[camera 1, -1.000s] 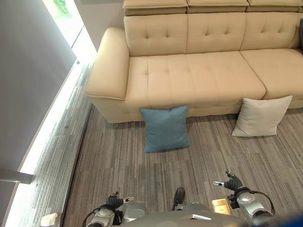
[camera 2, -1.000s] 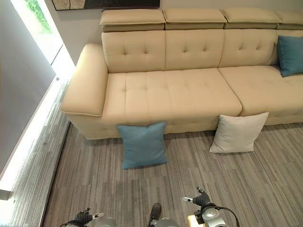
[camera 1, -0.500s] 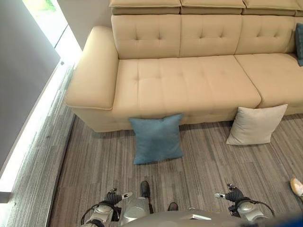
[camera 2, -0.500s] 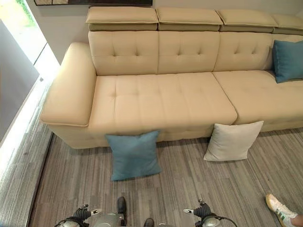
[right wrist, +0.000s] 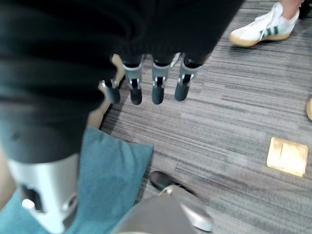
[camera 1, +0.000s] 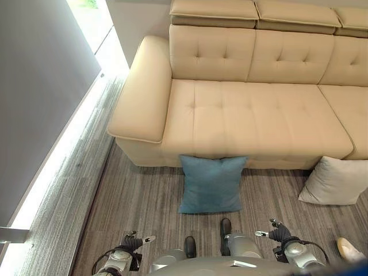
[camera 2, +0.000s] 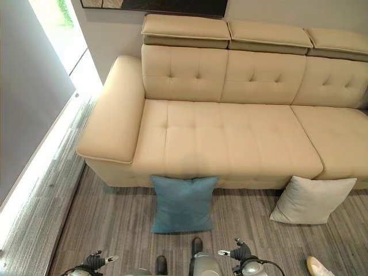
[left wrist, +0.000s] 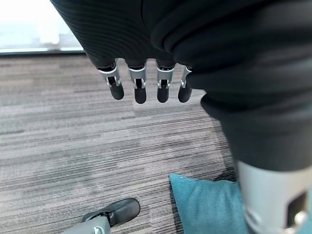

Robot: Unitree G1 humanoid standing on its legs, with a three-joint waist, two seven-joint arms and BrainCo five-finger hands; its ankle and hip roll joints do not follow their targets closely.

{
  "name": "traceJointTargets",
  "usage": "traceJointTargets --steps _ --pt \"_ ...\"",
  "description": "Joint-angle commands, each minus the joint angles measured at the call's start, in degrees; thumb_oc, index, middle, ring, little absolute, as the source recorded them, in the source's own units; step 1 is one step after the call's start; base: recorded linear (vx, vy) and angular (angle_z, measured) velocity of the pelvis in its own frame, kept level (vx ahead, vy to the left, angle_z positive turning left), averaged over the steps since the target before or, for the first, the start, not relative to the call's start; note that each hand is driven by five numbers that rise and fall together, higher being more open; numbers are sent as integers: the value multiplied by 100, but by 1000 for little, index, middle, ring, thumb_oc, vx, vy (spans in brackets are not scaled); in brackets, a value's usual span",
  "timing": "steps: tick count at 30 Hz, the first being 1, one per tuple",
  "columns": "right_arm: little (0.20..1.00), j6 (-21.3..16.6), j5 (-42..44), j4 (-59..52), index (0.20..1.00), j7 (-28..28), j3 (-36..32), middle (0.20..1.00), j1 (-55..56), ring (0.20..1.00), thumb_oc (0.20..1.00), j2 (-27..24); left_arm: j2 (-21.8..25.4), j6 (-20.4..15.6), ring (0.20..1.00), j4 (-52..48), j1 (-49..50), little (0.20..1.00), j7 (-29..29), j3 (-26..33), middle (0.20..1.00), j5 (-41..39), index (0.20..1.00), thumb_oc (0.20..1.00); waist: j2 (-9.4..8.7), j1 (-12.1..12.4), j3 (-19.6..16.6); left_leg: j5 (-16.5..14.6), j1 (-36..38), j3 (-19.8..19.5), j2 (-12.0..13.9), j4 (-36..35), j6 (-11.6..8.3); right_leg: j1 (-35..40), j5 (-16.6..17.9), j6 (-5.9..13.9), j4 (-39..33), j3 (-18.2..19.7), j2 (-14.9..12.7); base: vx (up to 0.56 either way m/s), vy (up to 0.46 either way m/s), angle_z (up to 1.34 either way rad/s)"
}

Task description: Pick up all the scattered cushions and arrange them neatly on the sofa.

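Observation:
A blue cushion (camera 1: 211,184) stands on the carpet, leaning against the front of the beige sofa (camera 1: 259,115), straight ahead of me. An off-white cushion (camera 1: 336,181) leans against the sofa front further right. My left hand (camera 1: 133,244) hangs low at the bottom left, and its fingers (left wrist: 139,87) are straight and hold nothing. My right hand (camera 1: 280,233) hangs at the bottom right, its fingers (right wrist: 156,85) also straight and empty. Both hands are short of the blue cushion (right wrist: 112,170), which lies between them.
A grey wall (camera 1: 34,86) and a bright floor-level window strip (camera 1: 63,149) run along the left. A person's white shoe (right wrist: 265,24) stands on the carpet to my right. A brass floor plate (right wrist: 287,156) is set into the carpet.
The camera has moved: the whole scene has shifted right and the blue cushion now sits nearer. Cushions lie as before. Both hands hang unchanged.

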Motion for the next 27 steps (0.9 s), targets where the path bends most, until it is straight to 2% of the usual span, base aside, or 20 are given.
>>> traceJointTargets --steps 1,4,9,15,16,17,19,23,24,25,27 --pt "1000 -84 42 -25 1000 -99 -66 1000 -187 1000 1000 -266 -21 -140 1000 26 -124 1000 -21 -136 1000 131 1000 1000 27 -43 -33 -356 -446 -5 175 633 -361 577 -307 76 28 14 195 52 -61 39" --pt "1000 -108 47 -62 1000 -95 -53 1000 -145 1000 1000 -289 -41 -138 1000 20 -81 1000 -26 -156 1000 140 1000 1000 1 -41 -125 -347 -338 -26 240 541 -431 852 -323 25 -236 -87 223 114 -126 14" --pt "1000 -150 145 -169 1000 -128 -113 1000 -115 1000 1000 -295 -63 -157 1000 -187 -177 1000 -65 -185 1000 -61 1000 1000 -33 -82 -79 -346 -416 -20 309 593 -533 923 -368 -34 -342 -262 217 7 -57 14" --pt "1000 -212 369 -434 1000 -258 -158 1000 -268 1000 1000 -355 -14 -263 1000 -722 -554 1000 61 -249 1000 -530 1000 1000 -83 -143 218 -336 -957 37 371 863 -591 536 -363 -100 -273 -414 188 -110 -47 13" --pt "1000 -233 440 -526 1000 -401 -143 1000 -494 1000 1000 -405 41 -353 1000 -925 -812 1000 248 -306 1000 -752 1000 1000 -100 -172 459 -308 -1448 47 391 1097 -607 37 -321 -122 -80 -422 160 -254 -40 5" --pt "1000 -233 440 -524 1000 -401 -144 1000 -499 1000 1000 -405 41 -353 1000 -923 -817 1000 248 -305 1000 -753 1000 1000 -99 -177 437 -313 -1489 43 391 1117 -607 0 -325 -122 -65 -425 158 -370 -29 3" --pt "1000 -250 515 -677 1000 -648 -135 1000 -808 1000 1000 -470 129 -501 1000 -1245 -1155 1000 501 -379 1000 -1051 1000 1000 -75 -205 655 -267 -2297 48 409 1479 -611 -836 -283 -168 360 -445 95 -281 11 12" --pt "1000 -338 634 -1071 1000 -1057 -160 1000 -1345 1000 1000 -594 240 -661 1000 -1518 -1644 1000 779 -507 1000 -1330 1000 1000 21 -260 697 -251 -3430 174 431 1957 -599 -1972 -321 -223 857 -448 3 -170 34 0" --pt "1000 -413 740 -1311 1000 -1381 -178 1000 -1773 1000 1000 -650 314 -737 1000 -1598 -2083 1000 954 -606 1000 -1459 1000 1000 117 -293 751 -424 -4106 170 508 2311 -622 -2694 -496 -208 1249 -369 -45 -185 71 5" --pt "1000 -488 808 -1409 1000 -1592 -179 1000 -2104 1000 1000 -672 367 -800 1000 -1687 -2406 1000 1083 -699 1000 -1529 1000 1000 163 -318 789 -420 -4643 192 547 2514 -620 -3241 -501 -205 1456 -341 -95 -163 74 9" --pt "1000 -552 831 -1484 1000 -1803 -159 1000 -2396 1000 1000 -671 421 -849 1000 -1742 -2689 1000 1184 -779 1000 -1556 1000 1000 211 -342 809 -411 -5139 190 566 2672 -603 -3760 -483 -180 1673 -285 -135 -110 36 -31"
